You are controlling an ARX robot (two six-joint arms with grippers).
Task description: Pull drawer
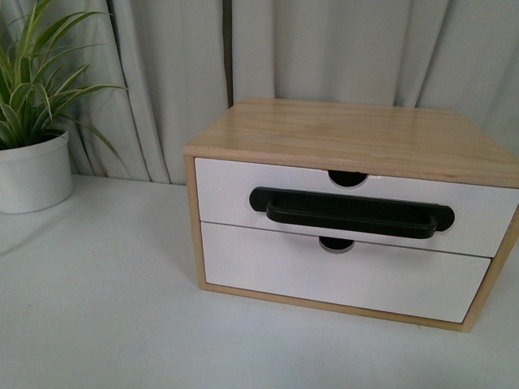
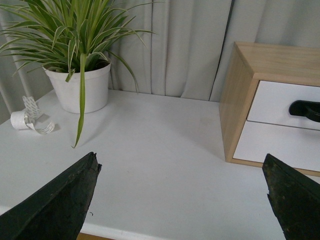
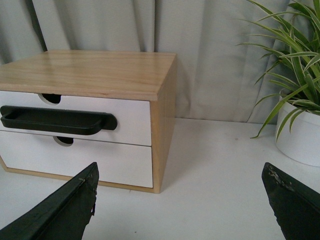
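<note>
A light wood cabinet (image 1: 357, 134) stands on the white table and holds two white fronts. The upper one is the drawer (image 1: 235, 190), shut flush, with a long black bar handle (image 1: 351, 212) and a half-round notch (image 1: 348, 178) in its rim. The same drawer (image 3: 127, 120) and handle (image 3: 55, 120) show in the right wrist view, and part of the drawer (image 2: 272, 102) in the left wrist view. My left gripper (image 2: 182, 165) is open over bare table, well short of the cabinet. My right gripper (image 3: 180, 175) is open too, off the cabinet's side corner. Neither arm shows in the front view.
Below the drawer sits a plain white front without a handle (image 1: 340, 275). A potted plant in a white pot (image 1: 32, 170) stands at the left by the grey curtain. Another white pot with a plant (image 3: 300, 132) shows beside the cabinet. A curled white tape strip (image 2: 30, 117) lies near the pot.
</note>
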